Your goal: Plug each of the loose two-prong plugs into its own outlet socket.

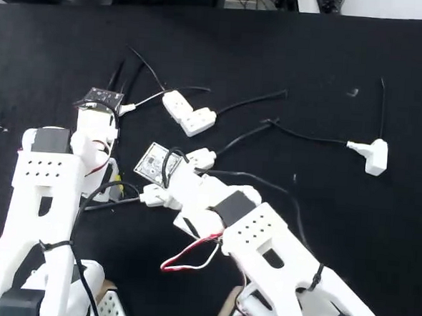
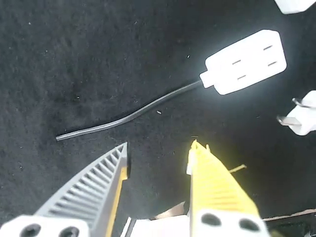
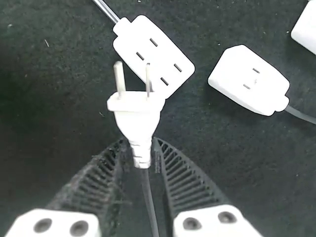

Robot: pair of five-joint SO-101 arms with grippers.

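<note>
My right gripper (image 3: 138, 144) is shut on the neck of a white two-prong plug (image 3: 134, 106); its cord runs back between the fingers. The prongs point at a white outlet socket (image 3: 154, 55) close ahead, and I cannot tell whether they touch it. A second socket (image 3: 249, 79) lies beside the first. My left gripper (image 2: 158, 145) hangs open over bare black mat. Beyond it lie a socket (image 2: 245, 61) with a dark cord and the plug (image 2: 302, 118) held by my right gripper. From above, two sockets (image 1: 189, 112) lie touching mid-table, and a plug (image 1: 374, 155) joined to a socket rests far right.
Both arms crowd the near side of the black table (image 1: 332, 58). White plugs (image 1: 200, 157) (image 1: 153, 195) lie by the arm ends. Loose dark cords (image 1: 298, 135) trail across the middle. The far side and the right of the table have open room.
</note>
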